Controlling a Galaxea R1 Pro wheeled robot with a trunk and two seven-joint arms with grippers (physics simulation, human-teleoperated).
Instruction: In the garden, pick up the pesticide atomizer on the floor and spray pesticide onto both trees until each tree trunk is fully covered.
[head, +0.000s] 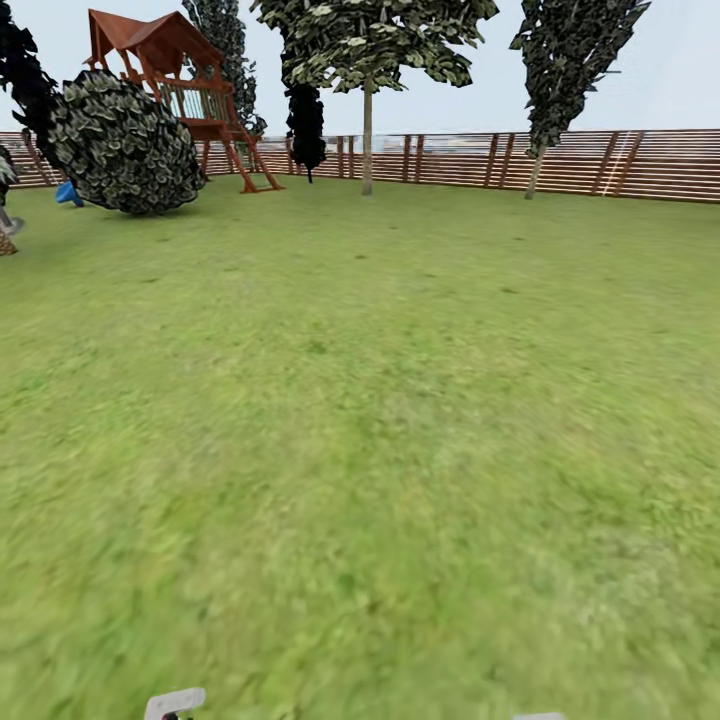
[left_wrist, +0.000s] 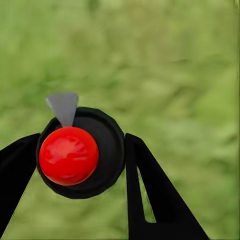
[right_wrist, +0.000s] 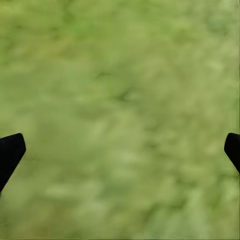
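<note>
While the lawn (head: 380, 420) lies open ahead, the far edge holds a slatted fence (head: 600, 162), a round shrub (head: 125, 145), a red playhouse (head: 175, 75) behind it, a dark columnar tree (head: 305, 125), and two pale-trunked trees (head: 367, 130) close to the fence. Nothing on the grass stands between the camera and them. The left gripper (left_wrist: 82, 160) has its black fingers (left_wrist: 145, 190) closed against the atomizer (left_wrist: 102, 150), one at each side of its dark round body. The bottle's long axis runs toward the wrist camera, red top (left_wrist: 68, 155) facing it; the grey nozzle (left_wrist: 63, 106) juts sideways over grass. The right gripper (right_wrist: 120, 150) is spread wide, holding nothing, above grass.
</note>
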